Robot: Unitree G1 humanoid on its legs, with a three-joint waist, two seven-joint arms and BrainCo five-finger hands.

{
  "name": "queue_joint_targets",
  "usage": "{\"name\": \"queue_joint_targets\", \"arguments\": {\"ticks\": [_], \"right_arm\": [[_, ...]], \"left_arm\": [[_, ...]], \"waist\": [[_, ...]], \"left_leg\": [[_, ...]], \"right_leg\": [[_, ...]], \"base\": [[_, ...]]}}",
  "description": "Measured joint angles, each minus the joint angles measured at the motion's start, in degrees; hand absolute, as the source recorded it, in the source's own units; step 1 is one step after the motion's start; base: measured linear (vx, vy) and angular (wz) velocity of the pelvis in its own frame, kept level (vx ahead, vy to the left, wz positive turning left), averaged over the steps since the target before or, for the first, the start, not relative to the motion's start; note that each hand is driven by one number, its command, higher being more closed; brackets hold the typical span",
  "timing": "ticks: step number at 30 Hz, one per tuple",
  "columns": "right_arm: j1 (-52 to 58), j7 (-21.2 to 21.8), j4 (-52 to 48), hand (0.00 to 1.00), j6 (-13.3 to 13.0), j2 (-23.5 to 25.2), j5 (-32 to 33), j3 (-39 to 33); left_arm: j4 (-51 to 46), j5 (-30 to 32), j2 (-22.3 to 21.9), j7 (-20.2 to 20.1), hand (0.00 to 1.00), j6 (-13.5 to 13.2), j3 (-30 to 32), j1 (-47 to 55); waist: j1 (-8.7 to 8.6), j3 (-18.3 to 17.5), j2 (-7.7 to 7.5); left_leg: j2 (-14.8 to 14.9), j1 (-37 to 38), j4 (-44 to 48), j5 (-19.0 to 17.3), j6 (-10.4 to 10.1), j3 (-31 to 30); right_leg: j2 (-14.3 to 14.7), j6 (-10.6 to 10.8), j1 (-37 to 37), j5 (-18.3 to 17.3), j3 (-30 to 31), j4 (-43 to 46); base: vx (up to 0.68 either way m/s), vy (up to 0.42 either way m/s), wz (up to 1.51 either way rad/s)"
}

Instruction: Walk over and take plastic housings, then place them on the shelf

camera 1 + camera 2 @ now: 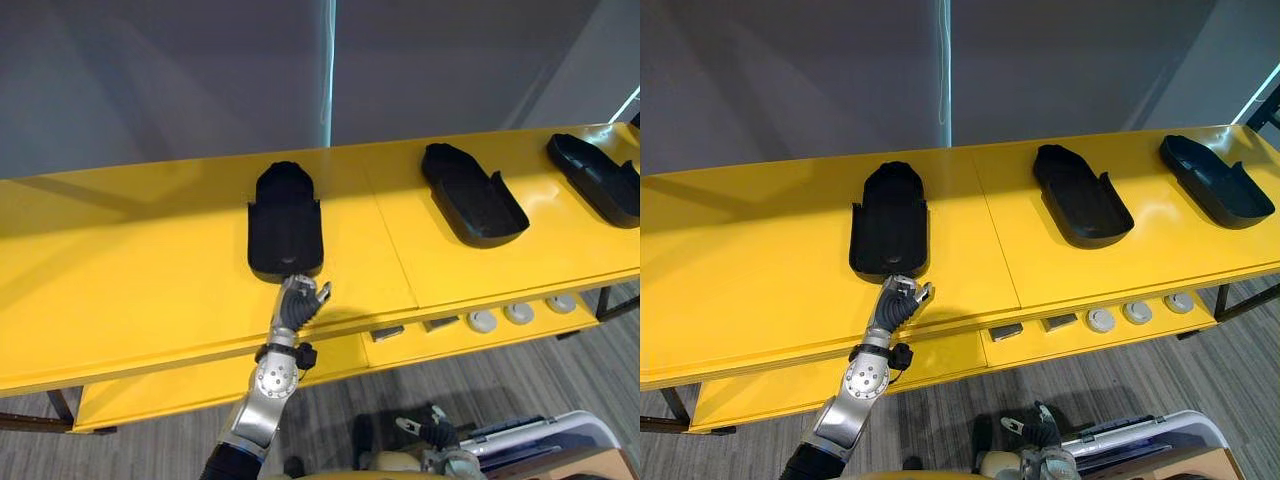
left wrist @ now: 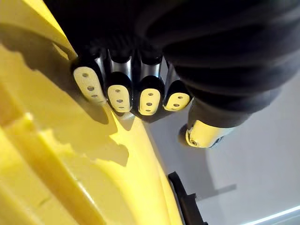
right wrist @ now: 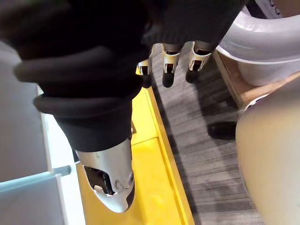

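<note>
Three black plastic housings lie on the yellow shelf (image 1: 130, 270): one at the left (image 1: 285, 220), one in the middle (image 1: 470, 195), one at the far right (image 1: 595, 175). My left hand (image 1: 297, 302) reaches up over the shelf's front edge. Its straight fingers (image 2: 117, 91) rest against the near end of the left housing and the thumb (image 2: 204, 133) stands apart, so the hand is open. My right hand (image 3: 168, 65) hangs low beside the shelf's lower tier, above the floor, with relaxed fingers that hold nothing.
A lower yellow tier carries small white round parts (image 1: 518, 313) and grey blocks (image 1: 388, 333). A grey wall stands right behind the shelf. A white and tan box or cart (image 1: 560, 440) sits on the floor at the lower right.
</note>
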Motion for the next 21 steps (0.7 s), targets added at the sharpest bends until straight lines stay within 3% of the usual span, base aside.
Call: {"name": "queue_joint_targets", "arguments": {"ticks": [5, 9, 21], "right_arm": [[-1.23, 0.03, 0.0, 0.0, 0.01, 0.3, -0.03, 0.5], [-1.87, 0.0, 0.0, 0.0, 0.04, 0.18, -0.08, 0.46], [-1.77, -0.03, 0.08, 0.0, 0.06, 0.15, -0.09, 0.4]], "left_arm": [[2.09, 1.42, 1.44, 0.28, 1.0, 0.06, 0.56, -3.0], [4.06, 1.78, 1.92, 1.2, 1.0, 0.51, 1.19, -5.05], [5.44, 1.72, 1.84, 1.73, 1.0, 1.19, 1.27, -6.3]], "waist": [[-0.15, -0.01, -0.01], [-1.21, 0.0, -0.01], [-1.38, 0.01, 0.01]], "left_leg": [[-0.06, -0.06, -0.04, -0.1, -0.1, 0.42], [-0.04, -0.04, -0.02, -0.11, -0.11, 0.77], [-0.01, 0.03, 0.03, -0.23, -0.3, 1.84]], "right_leg": [[-0.03, 0.02, -0.29, 0.02, 0.4, -0.03], [0.02, 0.05, -0.4, 0.09, 0.69, -0.04], [0.2, 0.02, -0.71, 0.27, 1.77, -0.05]], "base": [[0.01, 0.029, -0.04], [-0.02, 0.011, -0.04], [-0.02, 0.005, -0.04]]}}
